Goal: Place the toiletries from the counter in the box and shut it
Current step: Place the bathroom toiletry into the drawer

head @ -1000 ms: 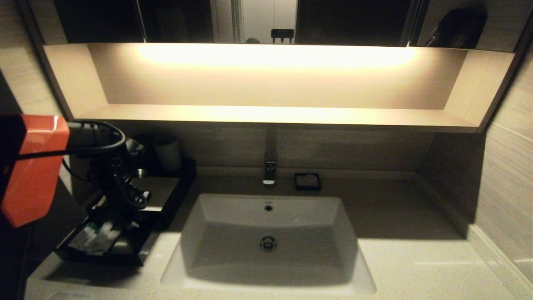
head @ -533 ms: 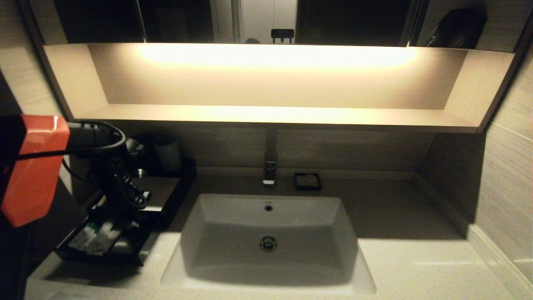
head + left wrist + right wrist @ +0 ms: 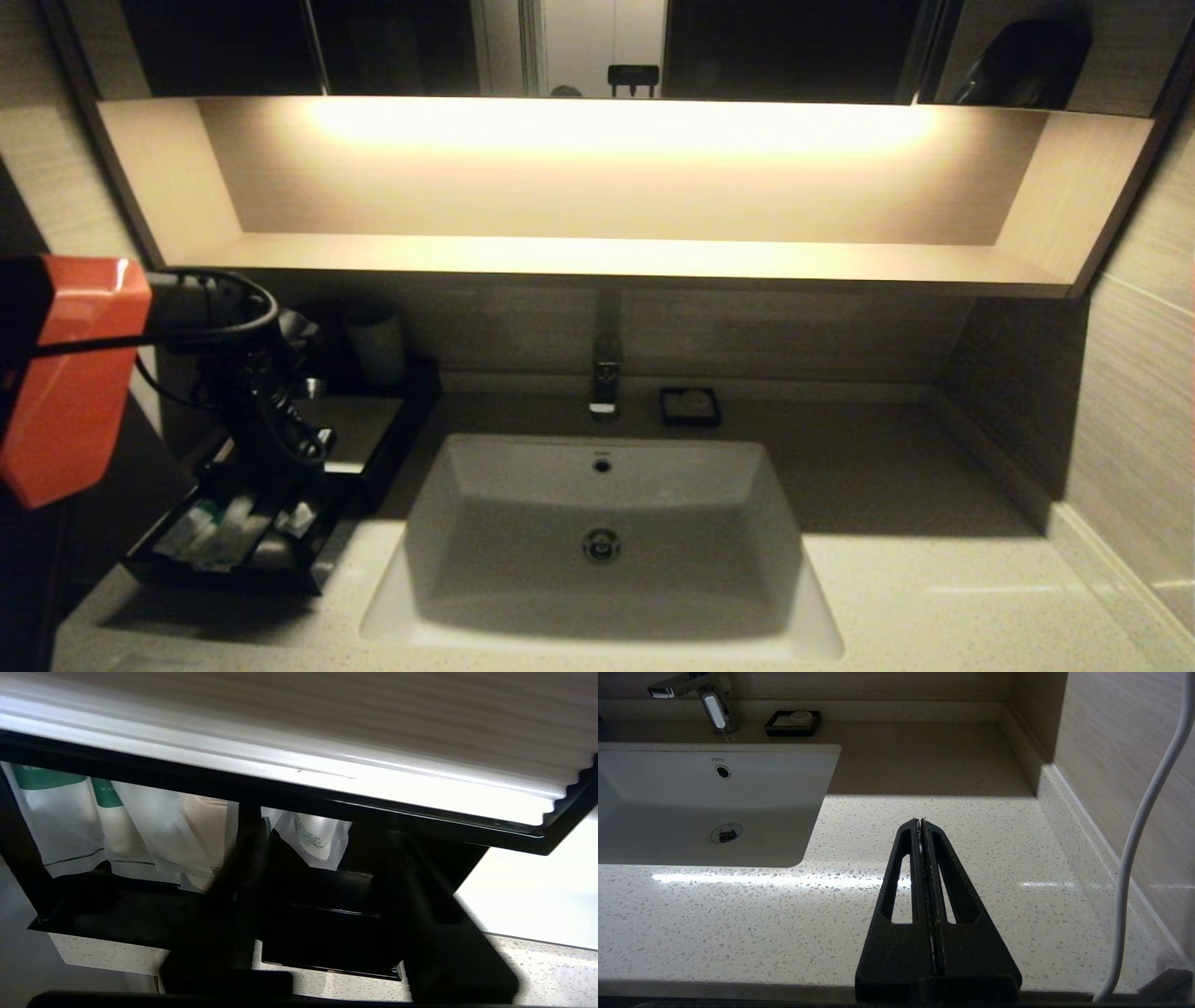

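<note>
Left end effector (image 3: 297, 467) at lower left of head view, fingers apart, released, above black rectangular box's open drawer (image 3: 201, 571). White green-marked toiletry sachets (image 3: 219, 534) lie inside. Risk: a propped sachet may jam the drawer on closing. Right end effector (image 3: 921, 822) clenched, empty, over speckled stone table (image 3: 784, 914).

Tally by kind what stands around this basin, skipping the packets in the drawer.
Box: 1
Cup: 1
Faucet: 1
Dish: 1
Total: 4
</note>
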You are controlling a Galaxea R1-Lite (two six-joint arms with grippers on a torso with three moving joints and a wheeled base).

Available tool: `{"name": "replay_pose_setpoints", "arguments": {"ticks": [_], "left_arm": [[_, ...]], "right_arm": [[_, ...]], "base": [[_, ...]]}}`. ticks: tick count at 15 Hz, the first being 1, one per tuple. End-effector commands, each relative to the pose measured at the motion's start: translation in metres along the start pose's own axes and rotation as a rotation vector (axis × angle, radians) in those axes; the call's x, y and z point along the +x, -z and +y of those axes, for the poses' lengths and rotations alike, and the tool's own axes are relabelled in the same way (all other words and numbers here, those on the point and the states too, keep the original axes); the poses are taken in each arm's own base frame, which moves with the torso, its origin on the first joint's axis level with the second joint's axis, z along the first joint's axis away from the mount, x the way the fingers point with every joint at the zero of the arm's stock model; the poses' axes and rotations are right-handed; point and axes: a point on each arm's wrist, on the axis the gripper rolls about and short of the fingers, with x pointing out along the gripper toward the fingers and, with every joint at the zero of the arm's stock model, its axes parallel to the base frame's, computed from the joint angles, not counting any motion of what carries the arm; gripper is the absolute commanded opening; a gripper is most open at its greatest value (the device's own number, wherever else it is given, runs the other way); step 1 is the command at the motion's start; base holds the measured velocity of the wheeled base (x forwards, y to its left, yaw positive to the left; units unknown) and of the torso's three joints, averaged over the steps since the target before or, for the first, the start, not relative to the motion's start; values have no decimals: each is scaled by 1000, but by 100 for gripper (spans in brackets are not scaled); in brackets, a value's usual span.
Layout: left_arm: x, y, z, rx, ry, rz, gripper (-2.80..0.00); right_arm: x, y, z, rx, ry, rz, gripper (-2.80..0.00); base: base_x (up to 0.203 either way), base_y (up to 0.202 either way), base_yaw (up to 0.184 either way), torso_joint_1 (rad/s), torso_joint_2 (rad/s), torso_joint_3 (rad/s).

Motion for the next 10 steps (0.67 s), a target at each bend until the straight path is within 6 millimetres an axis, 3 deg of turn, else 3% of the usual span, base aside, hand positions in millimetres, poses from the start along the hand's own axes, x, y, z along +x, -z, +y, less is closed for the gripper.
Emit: {"name": "replay_pose_setpoints", "arguments": {"ticks": [1,6,10], "left_arm": [[-1,1,1,-2,0,6,0],[-4,3,3,-10,0,9,0],[-18,13,5,-21,10,39,0]], "right_arm": [[0,0,0,0,0,0,-280],[0,0,0,0,0,0,-280],[0,0,0,0,0,0,-280]], "base": [[0,0,0,0,0,0],[0,0,0,0,0,0],[0,0,0,0,0,0]]}}
